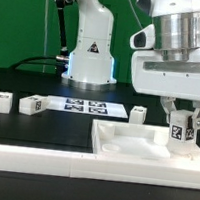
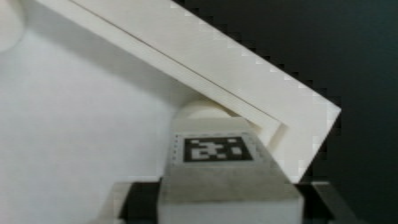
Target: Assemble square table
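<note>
The white square tabletop (image 1: pixel 133 148) lies flat at the exterior view's right, against the front rail. My gripper (image 1: pixel 181 133) is opening around a short white tagged leg (image 1: pixel 182 125), which is upright over the slab's far right corner. I cannot tell whether the leg touches the slab. In the wrist view the leg (image 2: pixel 221 160) sits between my dark fingers (image 2: pixel 143 202), tag up, next to the slab's surface (image 2: pixel 71 120) and its angled corner edge (image 2: pixel 240 75). Three more legs lie on the black table: two on the left (image 1: pixel 3 101) (image 1: pixel 31 104) and one behind the slab (image 1: pixel 138 113).
The marker board (image 1: pixel 82 107) lies flat in the middle, in front of the arm's white base (image 1: pixel 90 57). A long white rail (image 1: pixel 35 162) edges the front of the work surface. Black tabletop (image 1: pixel 39 129) lies between the left legs and the slab.
</note>
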`<state>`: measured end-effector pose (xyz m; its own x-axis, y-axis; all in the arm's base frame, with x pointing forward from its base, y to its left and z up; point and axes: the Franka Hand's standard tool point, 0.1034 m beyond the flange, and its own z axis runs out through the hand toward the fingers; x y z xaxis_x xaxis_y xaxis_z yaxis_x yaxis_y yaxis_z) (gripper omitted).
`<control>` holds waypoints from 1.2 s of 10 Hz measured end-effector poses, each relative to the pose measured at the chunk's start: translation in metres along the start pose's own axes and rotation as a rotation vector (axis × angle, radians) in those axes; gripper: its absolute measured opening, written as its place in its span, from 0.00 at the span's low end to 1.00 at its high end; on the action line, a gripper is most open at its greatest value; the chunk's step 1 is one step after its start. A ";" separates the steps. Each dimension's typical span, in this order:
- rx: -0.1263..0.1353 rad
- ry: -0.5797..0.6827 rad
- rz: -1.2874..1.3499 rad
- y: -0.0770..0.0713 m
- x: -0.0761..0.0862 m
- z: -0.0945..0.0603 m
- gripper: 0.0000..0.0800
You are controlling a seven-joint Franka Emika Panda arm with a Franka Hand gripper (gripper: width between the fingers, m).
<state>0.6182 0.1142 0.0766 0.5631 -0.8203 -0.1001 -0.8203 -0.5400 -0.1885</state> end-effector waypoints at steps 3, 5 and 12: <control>-0.002 -0.003 -0.166 -0.001 -0.004 0.002 0.76; -0.002 -0.003 -0.344 -0.002 -0.006 0.002 0.80; -0.034 0.020 -0.981 -0.005 -0.004 0.000 0.81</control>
<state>0.6201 0.1200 0.0778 0.9947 -0.0076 0.1024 0.0080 -0.9886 -0.1504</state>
